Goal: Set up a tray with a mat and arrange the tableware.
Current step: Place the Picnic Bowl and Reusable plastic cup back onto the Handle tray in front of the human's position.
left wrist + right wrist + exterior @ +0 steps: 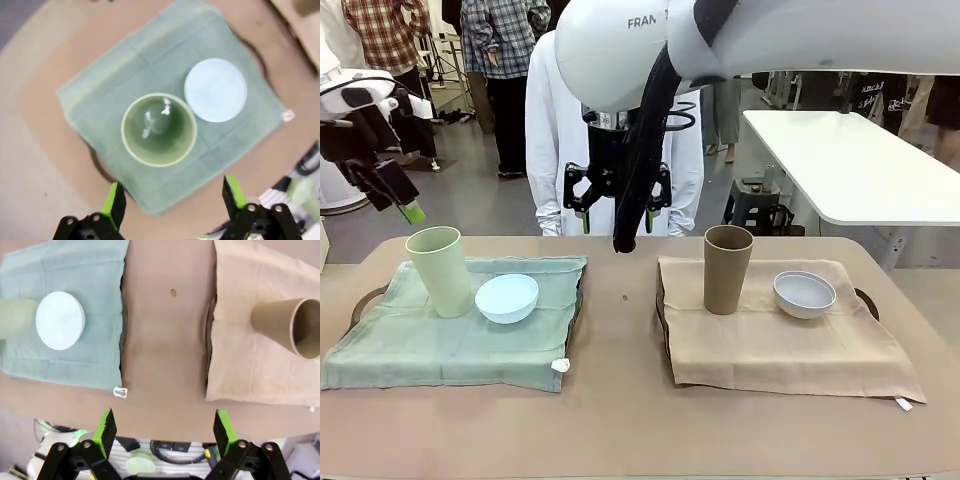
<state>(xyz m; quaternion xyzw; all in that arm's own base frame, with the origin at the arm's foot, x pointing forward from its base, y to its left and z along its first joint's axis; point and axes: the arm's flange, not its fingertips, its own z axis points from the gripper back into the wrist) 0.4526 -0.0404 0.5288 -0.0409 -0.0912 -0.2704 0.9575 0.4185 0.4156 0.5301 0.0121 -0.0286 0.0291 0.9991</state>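
Left gripper: we see it at the upper left of the front view, above and apart from the pale green cup; in the left wrist view its fingers stand spread at the bottom edge, holding nothing, with the cup's open mouth just above them in mid-frame.
Right gripper: we find it high at centre frame in the front view, hanging over the bare strip of table between the two mats; in the right wrist view its fingers are spread wide and empty.
Pale green cup: tall, smooth plastic, tapered, upright on the green mat, left of frame.
Light blue bowl: small, shallow, round, just beside the green cup on its right.
Brown cup: tall, matte, tapered, upright on the beige mat, right of centre.
Whitish-blue bowl: shallow, near the brown cup on its right.
Mats: we read both as soft, creased woven cloth, each draped over a dark tray whose handle ends peek out.
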